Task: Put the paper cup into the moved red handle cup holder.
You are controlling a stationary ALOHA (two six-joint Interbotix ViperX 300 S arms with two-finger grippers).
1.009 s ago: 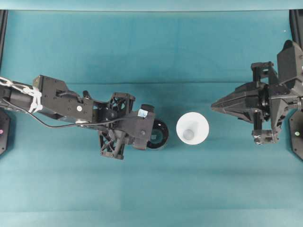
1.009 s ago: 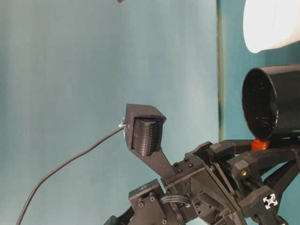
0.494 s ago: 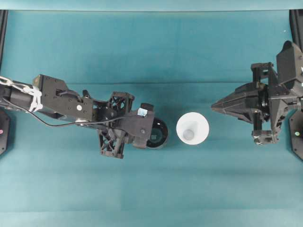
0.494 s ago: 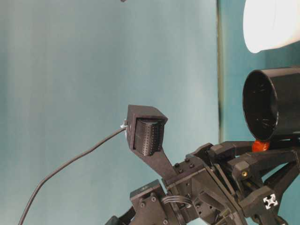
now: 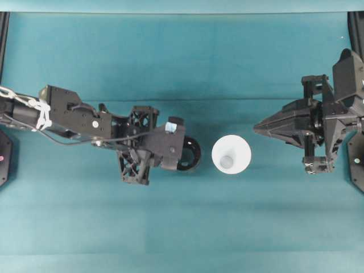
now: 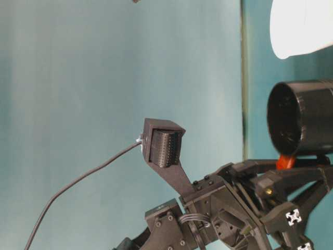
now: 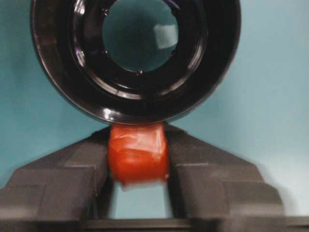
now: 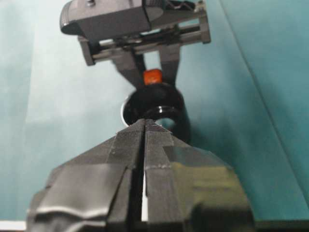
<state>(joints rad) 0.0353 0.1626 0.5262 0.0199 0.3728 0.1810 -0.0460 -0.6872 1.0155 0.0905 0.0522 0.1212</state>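
The white paper cup [image 5: 231,154] stands upright mid-table, open end up, and its side shows in the table-level view [image 6: 302,26]. Just left of it is the glossy black red handle cup holder [image 5: 190,154], also upright [image 6: 302,120]. My left gripper [image 5: 177,154] is shut on its red handle [image 7: 138,159], with a finger [image 7: 72,183] pressing on each side. The holder's ring [image 7: 72,87] is open through to the cloth. My right gripper [image 5: 257,128] hovers right of the cup, shut and holding nothing [image 8: 145,126], pointing toward the holder [image 8: 176,104].
A teal cloth [image 5: 182,57] covers the table. Black frame posts [image 5: 3,34] stand at the far left and right edges. The left arm's cable [image 6: 78,182] trails behind it.
The left gripper has carried the holder a little toward the table's far side. The paper cup and the right gripper have stayed put.
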